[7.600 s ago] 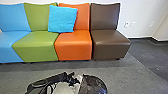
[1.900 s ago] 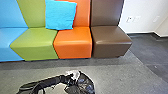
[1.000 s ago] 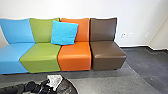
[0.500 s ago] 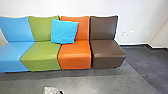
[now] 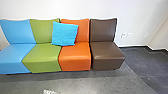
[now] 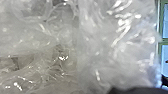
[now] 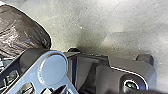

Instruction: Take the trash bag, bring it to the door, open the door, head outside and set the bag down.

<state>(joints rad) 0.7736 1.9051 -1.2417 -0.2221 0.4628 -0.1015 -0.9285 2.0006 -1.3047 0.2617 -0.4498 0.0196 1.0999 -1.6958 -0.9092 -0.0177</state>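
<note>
Only a small, pale, crinkled top piece of the trash bag (image 5: 50, 92) rises over the bottom edge in the head view. Clear, shiny plastic of the same bag (image 6: 107, 47) lies right against the camera in the left wrist view, in folds that hide my left gripper, which is shut on it. In the right wrist view the bag's rounded dark brown side (image 7: 21, 28) bulges beside the robot's own jointed bar. How my right gripper stands cannot be told.
A row of joined seats stands against the white wall: blue (image 5: 15, 58), green (image 5: 42, 58), orange (image 5: 75, 58) and brown (image 5: 106, 55). A bright blue cushion (image 5: 64, 33) leans on their backs. Grey floor (image 5: 107, 81) runs along their front.
The bag and the left arm, earlier in front of the seats in the head view, have moved left and down, leaving just the pale top. The head camera has also shifted.
</note>
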